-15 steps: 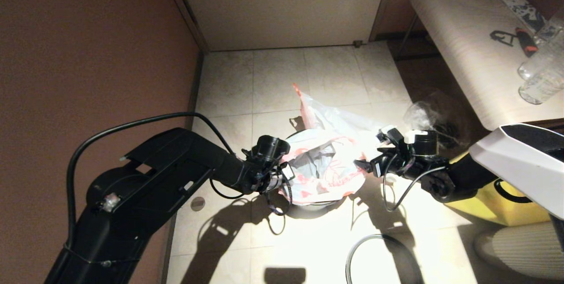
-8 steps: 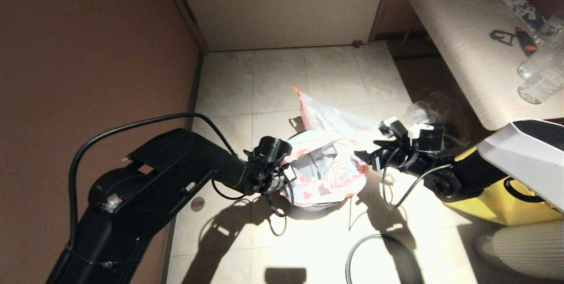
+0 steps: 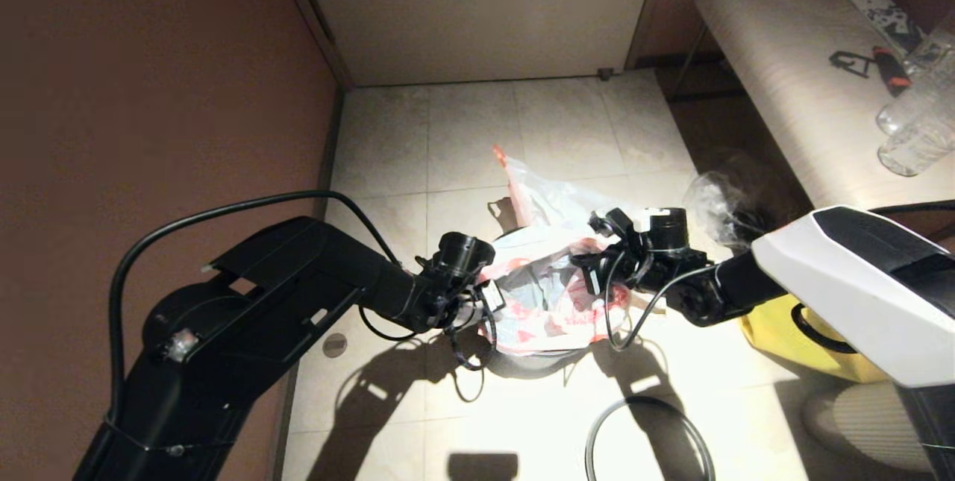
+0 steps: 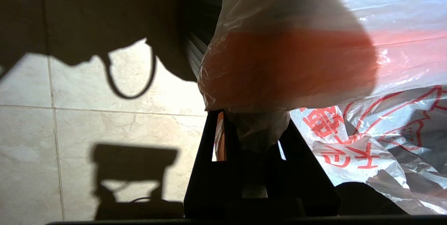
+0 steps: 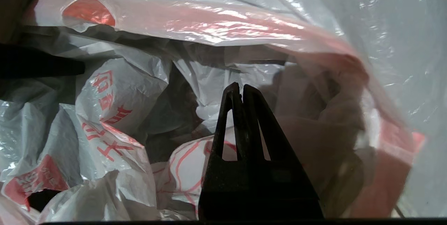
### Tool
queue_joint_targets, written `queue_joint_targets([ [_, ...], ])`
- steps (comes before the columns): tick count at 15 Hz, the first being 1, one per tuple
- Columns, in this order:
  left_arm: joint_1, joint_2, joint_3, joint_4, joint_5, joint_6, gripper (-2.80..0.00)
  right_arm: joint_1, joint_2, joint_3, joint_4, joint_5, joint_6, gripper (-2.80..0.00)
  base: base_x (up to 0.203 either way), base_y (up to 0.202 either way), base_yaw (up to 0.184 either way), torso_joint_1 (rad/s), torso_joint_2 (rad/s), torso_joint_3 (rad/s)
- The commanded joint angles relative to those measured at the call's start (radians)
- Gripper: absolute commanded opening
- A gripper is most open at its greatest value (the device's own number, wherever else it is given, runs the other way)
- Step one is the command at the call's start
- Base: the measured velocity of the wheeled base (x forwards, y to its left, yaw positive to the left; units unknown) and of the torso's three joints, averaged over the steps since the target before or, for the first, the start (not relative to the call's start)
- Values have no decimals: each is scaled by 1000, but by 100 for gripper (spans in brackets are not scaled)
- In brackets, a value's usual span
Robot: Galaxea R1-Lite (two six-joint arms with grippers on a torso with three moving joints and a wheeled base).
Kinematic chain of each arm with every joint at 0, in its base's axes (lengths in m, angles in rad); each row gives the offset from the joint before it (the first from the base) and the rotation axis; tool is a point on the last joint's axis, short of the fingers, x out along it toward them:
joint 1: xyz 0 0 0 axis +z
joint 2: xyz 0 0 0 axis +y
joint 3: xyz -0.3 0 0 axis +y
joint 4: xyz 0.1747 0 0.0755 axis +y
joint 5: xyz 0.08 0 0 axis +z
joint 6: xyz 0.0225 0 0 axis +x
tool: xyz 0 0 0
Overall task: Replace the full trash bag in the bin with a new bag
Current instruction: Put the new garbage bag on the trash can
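The tiled floor (image 3: 477, 138) carries everything, with the desk (image 3: 776, 56) well off to the right. The left arm reaches in low from the left, its forearm nearly level, and the left gripper (image 4: 249, 127) has its fingers pinching a bunched fold of thin plastic with an orange-pink band, at the left edge of the bin's mouth. The right arm stretches in from the right, wrist bent toward the bin, and the right gripper (image 5: 237, 89) hangs over the bag opening with its fingers pressed together, tips touching; whether any film is caught between them cannot be told.

The bin (image 3: 533, 356) stands between the two grippers, only its dark lower wall showing under the plastic. The new bag (image 3: 548, 294), milky white with red characters, lies crumpled in and over the bin, just below the right fingers. A loose part of the new bag (image 3: 552, 197), see-through with orange-pink handle strips, rises just behind the bin, beyond both sets of fingers. A yellow tote bag (image 3: 768, 332) sits under the right arm.
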Motion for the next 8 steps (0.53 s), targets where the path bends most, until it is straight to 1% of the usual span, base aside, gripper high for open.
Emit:
queue_joint_targets([
  [1,-4,-8,12,-13,-2,-4,-280,22,26,1,-3,3,0,-280,0,0,0,0,0,0],
  [4,-7,-18,35,-41,-16,-2,-280,46,59,-7,-3,13,0,-280,0,0,0,0,0,0],
  [8,-24,-31,91,-111,-33,35,-280,37,128,-165,24,14,2,-280,0,0,0,0,0,0],
])
